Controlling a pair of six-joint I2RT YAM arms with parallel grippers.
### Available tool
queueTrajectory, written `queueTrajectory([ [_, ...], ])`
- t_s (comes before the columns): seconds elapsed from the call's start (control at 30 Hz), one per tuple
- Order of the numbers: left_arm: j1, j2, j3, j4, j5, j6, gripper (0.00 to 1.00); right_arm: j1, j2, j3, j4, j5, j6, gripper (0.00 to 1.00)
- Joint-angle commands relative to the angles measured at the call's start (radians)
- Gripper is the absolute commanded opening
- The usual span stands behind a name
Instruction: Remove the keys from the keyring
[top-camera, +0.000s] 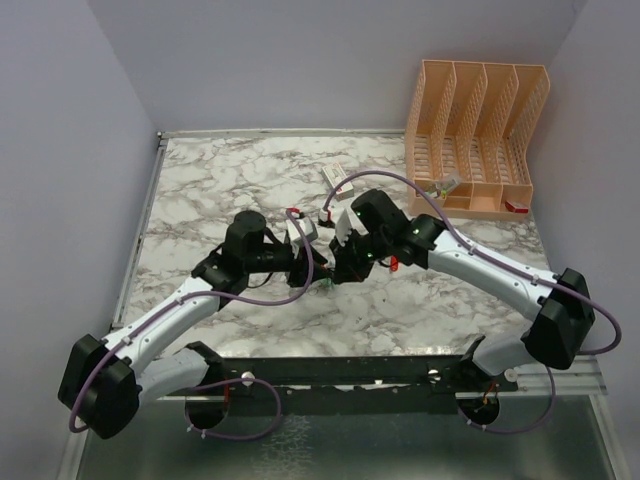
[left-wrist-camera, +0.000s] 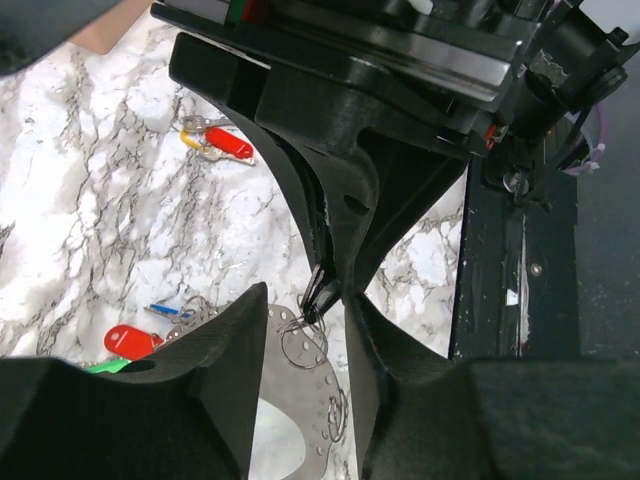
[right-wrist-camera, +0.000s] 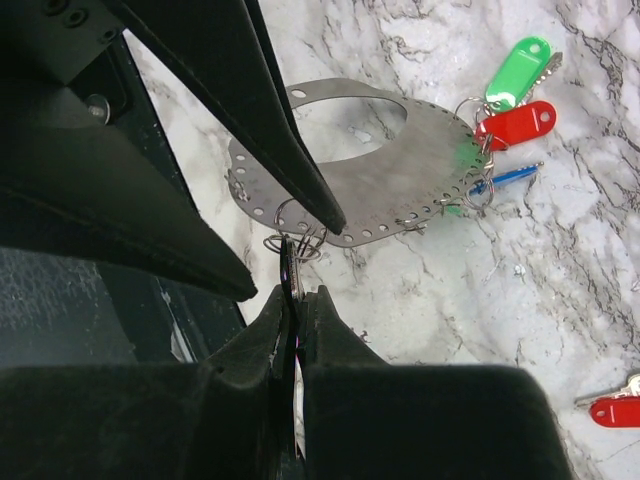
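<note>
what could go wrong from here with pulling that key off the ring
1. The right gripper is shut on what looks like a dark key at the edge of the keyring, while the left gripper stands open around the keyring: a pull may drag the whole keyring along.
2. Both grippers are crowded together and their fingers could collide.
3. The green key, red key and blue key on the far edge may snag.

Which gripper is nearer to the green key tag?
Left. The left gripper stands right beside the green key tag; the right gripper pinches what looks like a dark key at the edge of the keyring.
</note>
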Motion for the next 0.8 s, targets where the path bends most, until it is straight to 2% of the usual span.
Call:
queueTrajectory([
  [0.0, -0.005, 0.014, 0.013, 0.040, 0.068, -0.014, 0.36, -0.001, -0.040, -0.017, 0.040, -0.047, -0.032, 0.01],
  [0.53, -0.005, 0.081, 0.020, 0.074, 0.215, -0.058, 0.36, -0.002, -0.087, -0.058, 0.081, -0.103, -0.055, 0.01],
  [0.77, -0.005, 0.104, 0.028, 0.074, 0.258, -0.065, 0.19, -0.003, -0.088, -0.059, 0.083, -0.110, -0.058, 0.01],
])
